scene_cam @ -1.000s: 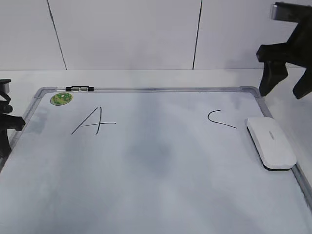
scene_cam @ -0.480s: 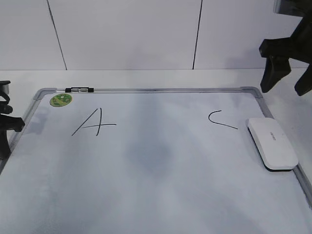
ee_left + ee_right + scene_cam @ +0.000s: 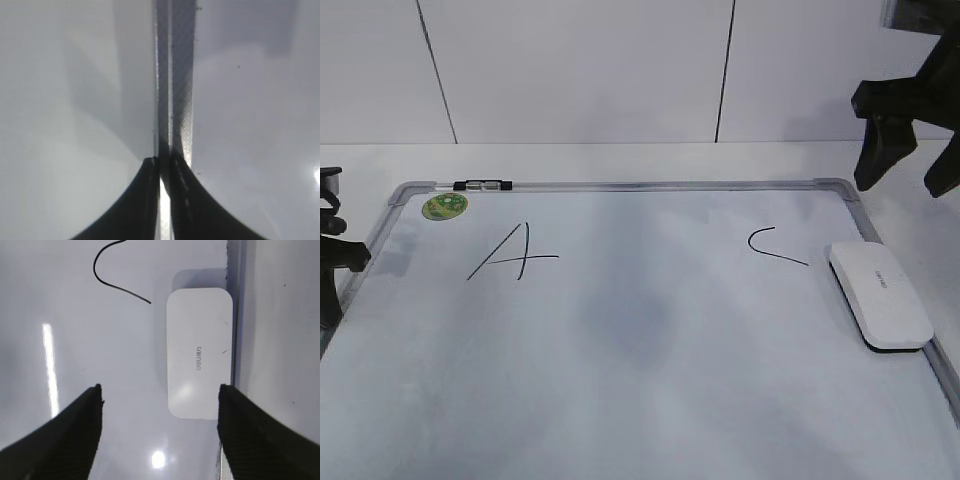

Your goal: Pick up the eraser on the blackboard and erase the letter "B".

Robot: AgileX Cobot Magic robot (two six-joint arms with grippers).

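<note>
White rounded plastic eraser (image 3: 200, 352) lies flat on white grey-framed whiteboard (image 3: 620, 400), below and ahead of raised right hand (image 3: 160, 405), fingers wide, empty; left hand (image 3: 162, 172) pinched closed.

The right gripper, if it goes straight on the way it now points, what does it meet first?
Probably the eraser. In the right wrist view it lies between the open fingers of the right gripper, nearer the right one, flat on the whiteboard by its frame. Depth is unclear, so this is a judgement.

Right hand (image 3: 910, 165) raised, fingers spread wide; left hand (image 3: 161, 165) low, fingers together.
</note>
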